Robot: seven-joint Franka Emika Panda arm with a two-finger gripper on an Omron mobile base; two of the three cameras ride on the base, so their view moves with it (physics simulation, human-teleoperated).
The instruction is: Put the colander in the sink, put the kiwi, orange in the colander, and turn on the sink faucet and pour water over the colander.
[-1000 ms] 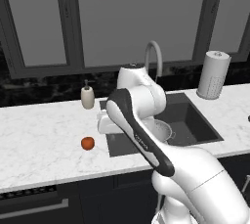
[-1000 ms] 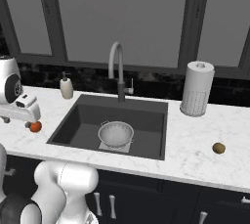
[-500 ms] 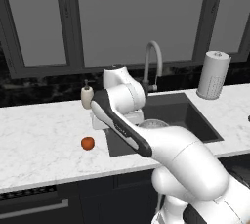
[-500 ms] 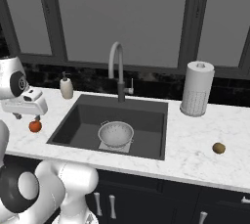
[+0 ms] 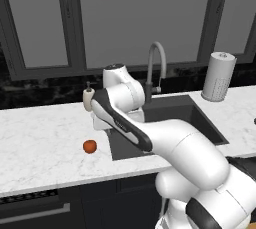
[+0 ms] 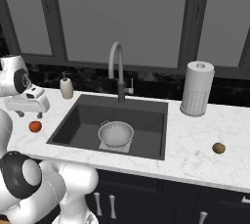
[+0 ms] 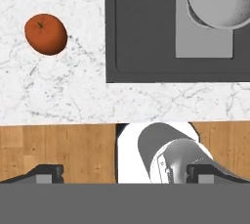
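one fruit is deciding my next move: the orange (image 7: pixel 46 33) is lying on the counter (image 7: pixel 73 91) in the upper left of the hand view, off to the side of my gripper (image 6: pixel 28 114), which is hanging released and empty. the colander (image 6: pixel 115 134) is sitting in the sink (image 6: pixel 83 115).

Perforated metal colander (image 6: pixel 115 134); veined marble counter (image 6: pixel 195 140).
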